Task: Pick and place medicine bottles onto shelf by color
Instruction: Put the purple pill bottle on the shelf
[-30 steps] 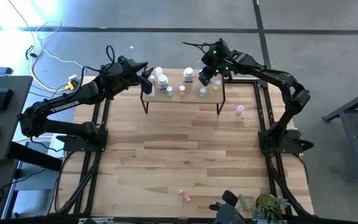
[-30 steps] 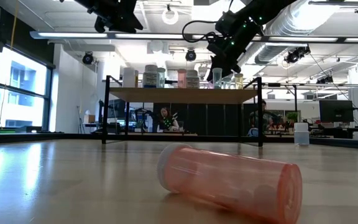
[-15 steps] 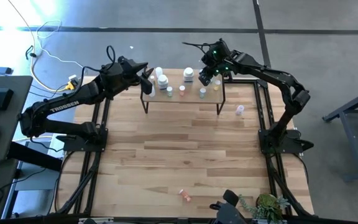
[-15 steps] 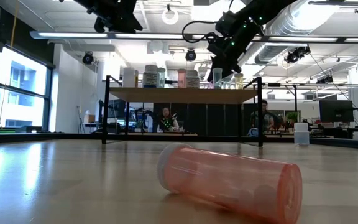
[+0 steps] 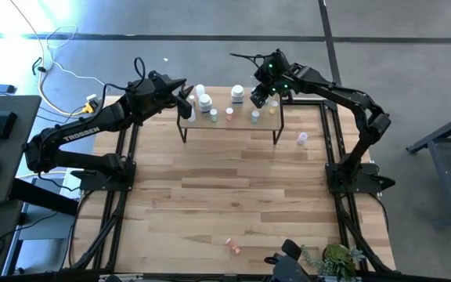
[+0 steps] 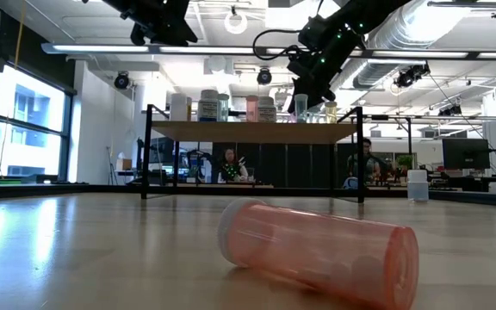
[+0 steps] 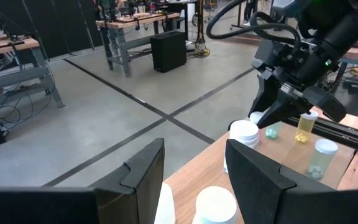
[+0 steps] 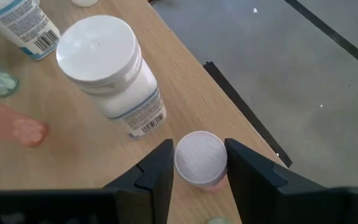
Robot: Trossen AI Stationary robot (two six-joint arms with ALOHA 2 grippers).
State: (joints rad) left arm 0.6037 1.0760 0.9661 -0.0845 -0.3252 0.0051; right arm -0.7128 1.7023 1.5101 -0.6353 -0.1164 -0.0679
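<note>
From above, the shelf [image 5: 229, 119] stands at the desk's [image 5: 225, 196] far edge with most bottles on it; one pink bottle [image 5: 232, 246] lies near the front edge.

At desk level, that pink bottle [image 6: 317, 251] lies on its side.

The left hand [image 7: 191, 177] hovers part-open over two white caps, holding nothing.

The right hand [image 8: 199, 163] brackets a small white-capped vial [image 8: 200, 158] on the shelf, fingers just beside it; grip uncertain.

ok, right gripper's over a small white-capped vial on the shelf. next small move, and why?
Probably lift the right gripper straight up off the white-capped vial. The vial stands upright on the shelf between the fingers, so it looks placed.
</note>
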